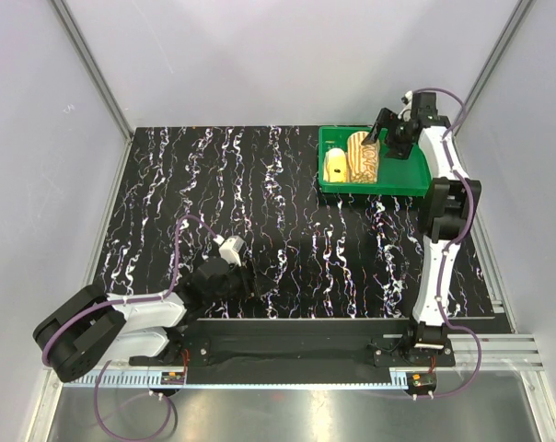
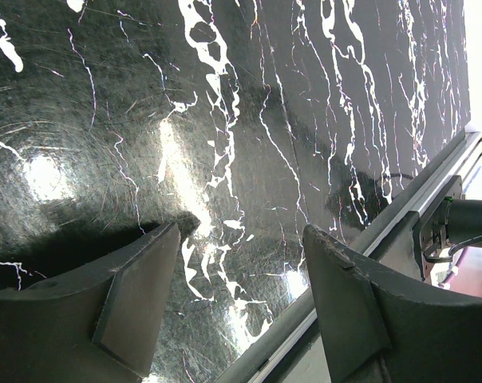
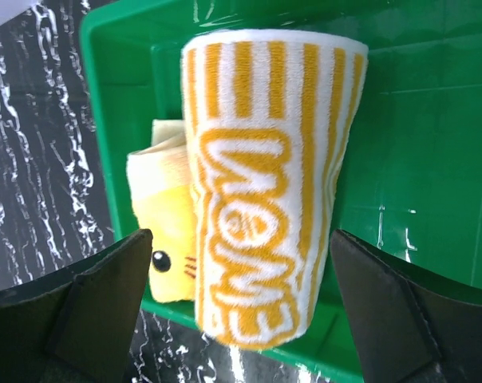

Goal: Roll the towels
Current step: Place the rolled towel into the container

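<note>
Both towels lie rolled side by side in the green tray at the back right of the table. The striped towel is orange and cream with woven letters. The smaller plain yellow towel rests against its left side and shows a little printed face. My right gripper hangs open over the striped roll, a finger standing clear on each side of it. Over bare tabletop near the front left, my left gripper is open and holds nothing.
The black marbled tabletop fills the middle of the scene. A metal rail runs along the front edge, close to my left gripper. The green tray floor is bare to the right of the striped roll. Grey walls enclose the table.
</note>
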Controlling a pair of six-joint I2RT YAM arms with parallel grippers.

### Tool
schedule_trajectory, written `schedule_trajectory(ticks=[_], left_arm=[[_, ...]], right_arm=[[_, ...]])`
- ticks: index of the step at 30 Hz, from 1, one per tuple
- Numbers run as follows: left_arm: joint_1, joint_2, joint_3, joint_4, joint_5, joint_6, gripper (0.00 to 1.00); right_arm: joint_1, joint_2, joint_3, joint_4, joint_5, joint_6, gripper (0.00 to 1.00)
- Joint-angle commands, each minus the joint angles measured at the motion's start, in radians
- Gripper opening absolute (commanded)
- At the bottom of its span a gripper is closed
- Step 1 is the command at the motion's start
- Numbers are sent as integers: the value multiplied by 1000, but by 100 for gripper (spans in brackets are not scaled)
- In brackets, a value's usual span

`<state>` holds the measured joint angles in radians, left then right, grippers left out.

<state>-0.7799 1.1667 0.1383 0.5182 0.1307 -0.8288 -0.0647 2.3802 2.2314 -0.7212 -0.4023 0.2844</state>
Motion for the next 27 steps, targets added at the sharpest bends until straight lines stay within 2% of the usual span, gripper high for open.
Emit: schedule_trajectory(ticks=[1,8,10,14,16,17,18,21,23,25,27], left_arm=[[5,4,-19,-69,-11,26,71],[5,-1,-22,-69,-13,26,70],[5,-5,-20,-76,-17,25,70],[5,-67,-9,-138,-29,28,70],[5,-158,-2,-187,-52,36,71],[5,-195,7,-217,-69,43,71],[5,-235,47,-301,-91,59,71],[7,-376,147,-514,-247,143,73],[7,-465,231,-592,-394,216,76],[7,-546,260,-606,-541,337,76],[5,-596,261,-595,-659,393,77]], right_arm=[[3,-99,39,-26,0,-13,100],[6,-194,-38,-27,16,-13,100],[17,-252,-128,12,17,-13,100],[54,-485,-318,78,40,-17,100],[98,-582,-458,130,52,-13,100],[111,-681,-555,152,51,-14,100],[123,-734,-605,184,60,-14,100],[170,-939,-809,276,85,21,100],[187,-1092,-971,333,85,59,100],[190,-1194,-1079,419,94,94,100],[192,-1314,-1211,482,94,153,100]])
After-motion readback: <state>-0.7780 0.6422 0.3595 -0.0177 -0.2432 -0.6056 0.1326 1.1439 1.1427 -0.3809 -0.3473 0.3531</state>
